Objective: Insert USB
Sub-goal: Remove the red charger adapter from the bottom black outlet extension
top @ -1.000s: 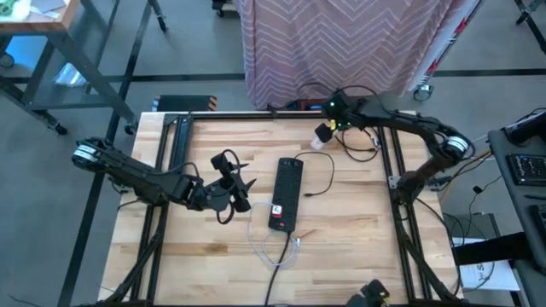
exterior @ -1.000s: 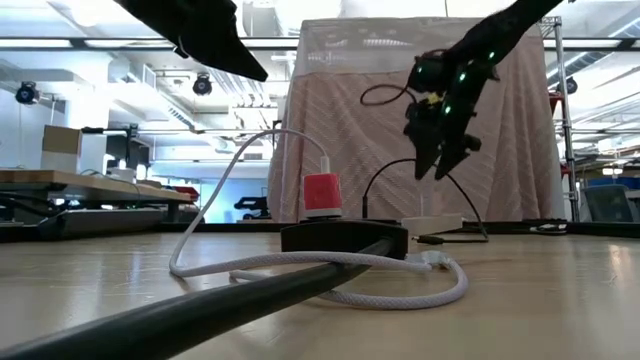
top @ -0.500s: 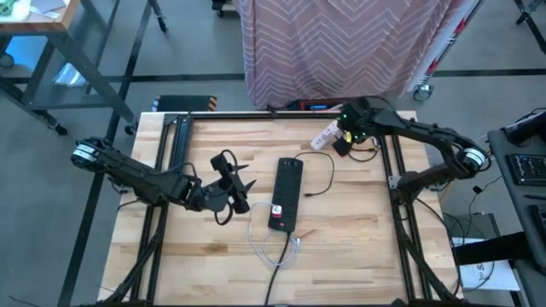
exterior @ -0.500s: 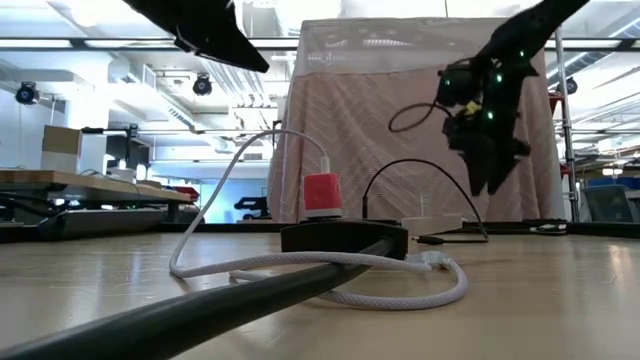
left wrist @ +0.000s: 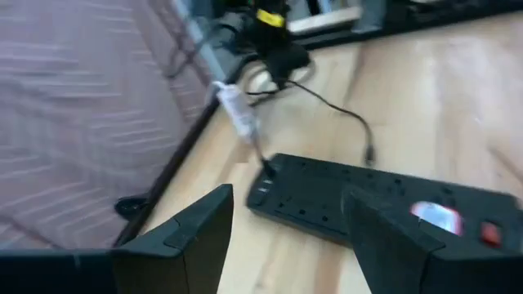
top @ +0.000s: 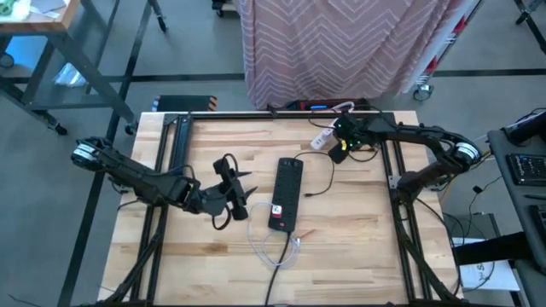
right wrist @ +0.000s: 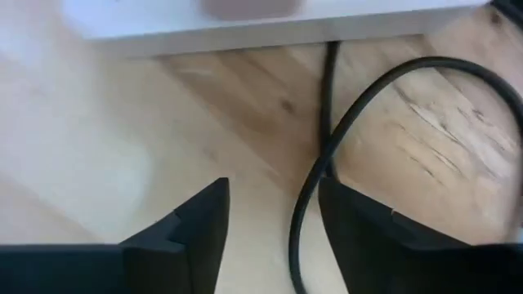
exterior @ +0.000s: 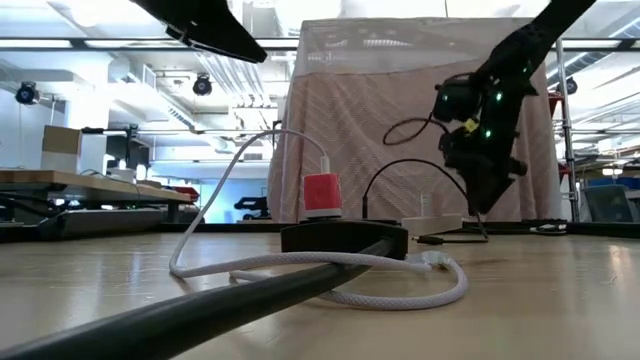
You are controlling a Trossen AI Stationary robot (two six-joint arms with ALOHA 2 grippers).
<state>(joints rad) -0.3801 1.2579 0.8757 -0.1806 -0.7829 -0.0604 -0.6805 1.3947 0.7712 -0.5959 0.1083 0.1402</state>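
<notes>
A black power strip [top: 286,193] lies in the middle of the table with a red-and-white charger [exterior: 322,193] standing in it. A thin black USB cable [top: 329,170] runs from the far end of the strip; its free plug [top: 308,196] lies on the table beside the strip. My right gripper [top: 339,147] points steeply down over the cable's bend, next to a white adapter block [top: 322,136]. It is open, and the cable [right wrist: 315,175] passes between its fingers close to one of them. My left gripper [top: 241,191] hangs open left of the strip, above the table.
A white braided cable [top: 273,247] loops on the table near the strip's near end, and the strip's thick black cord [exterior: 200,310] runs toward the near edge. A draped pink cloth [top: 341,43] stands behind the far edge. Black frame rails [top: 397,196] run along both sides.
My right gripper has come down and moved toward the table's right edge, from above the white block to low over the black cable beside it. The cable, the strip and the charger have not moved.
</notes>
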